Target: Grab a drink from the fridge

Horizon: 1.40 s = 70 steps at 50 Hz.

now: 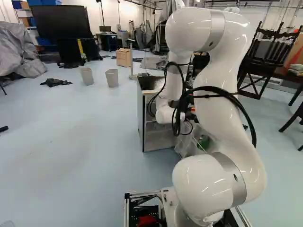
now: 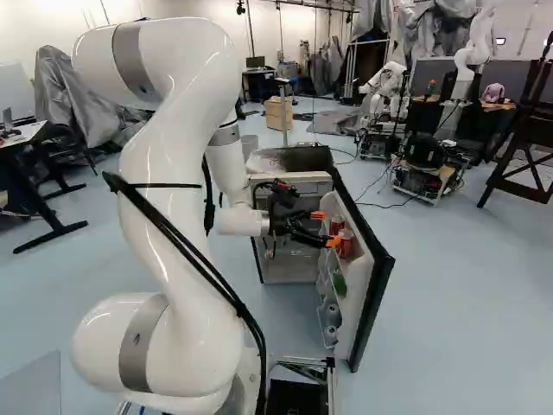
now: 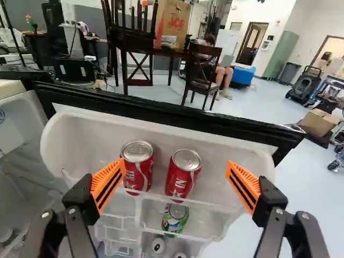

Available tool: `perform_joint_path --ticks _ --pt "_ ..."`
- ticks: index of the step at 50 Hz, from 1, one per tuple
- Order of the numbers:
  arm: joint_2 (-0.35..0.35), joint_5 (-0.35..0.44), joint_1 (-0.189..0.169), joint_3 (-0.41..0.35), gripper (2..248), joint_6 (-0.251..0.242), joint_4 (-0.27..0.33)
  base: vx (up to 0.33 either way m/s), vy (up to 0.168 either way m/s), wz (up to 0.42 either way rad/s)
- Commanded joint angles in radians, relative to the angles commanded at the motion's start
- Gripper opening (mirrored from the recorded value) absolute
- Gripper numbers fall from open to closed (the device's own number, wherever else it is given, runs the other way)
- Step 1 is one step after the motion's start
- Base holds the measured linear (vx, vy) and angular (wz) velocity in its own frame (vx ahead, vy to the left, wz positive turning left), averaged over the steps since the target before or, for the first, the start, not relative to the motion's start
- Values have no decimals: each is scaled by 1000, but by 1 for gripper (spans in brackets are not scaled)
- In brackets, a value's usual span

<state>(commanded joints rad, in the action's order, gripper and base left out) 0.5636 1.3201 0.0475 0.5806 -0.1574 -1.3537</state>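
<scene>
Main risk: both red cans caught at once. The far can (image 3: 138, 166) and near can (image 3: 183, 174) are set side by side in the upper door shelf (image 3: 217, 142), both within the finger span, so a straight close would likely squeeze the pair together or tip one out. A sideways shift should be made first so one can is centred.

Far orange pad (image 3: 109, 184) is seen right by the far can – contact can't be told. If the advance is made on this line, that can may be nudged by the tip. The shelf's clear front lip could be snagged if the approach is too low, and the fridge door (image 2: 373, 268) could be swung away to the right if it's pushed. The green can (image 3: 175, 217) sits lower, out of the likely grip line.

End effector (image 3: 176, 171): fingers spread wide, nothing clamped – near orange pad (image 3: 244, 185) is held clear of the near can.
</scene>
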Motion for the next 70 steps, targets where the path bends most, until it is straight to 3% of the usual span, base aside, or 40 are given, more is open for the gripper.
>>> perform_joint_path --ticks 26,45,70 --pt "-10 -2 0 -21 247 2 0 0 0 0" --pt "-10 -2 0 -21 247 152 0 0 0 0" --pt "-12 -2 -8 -24 247 168 0 0 0 0"
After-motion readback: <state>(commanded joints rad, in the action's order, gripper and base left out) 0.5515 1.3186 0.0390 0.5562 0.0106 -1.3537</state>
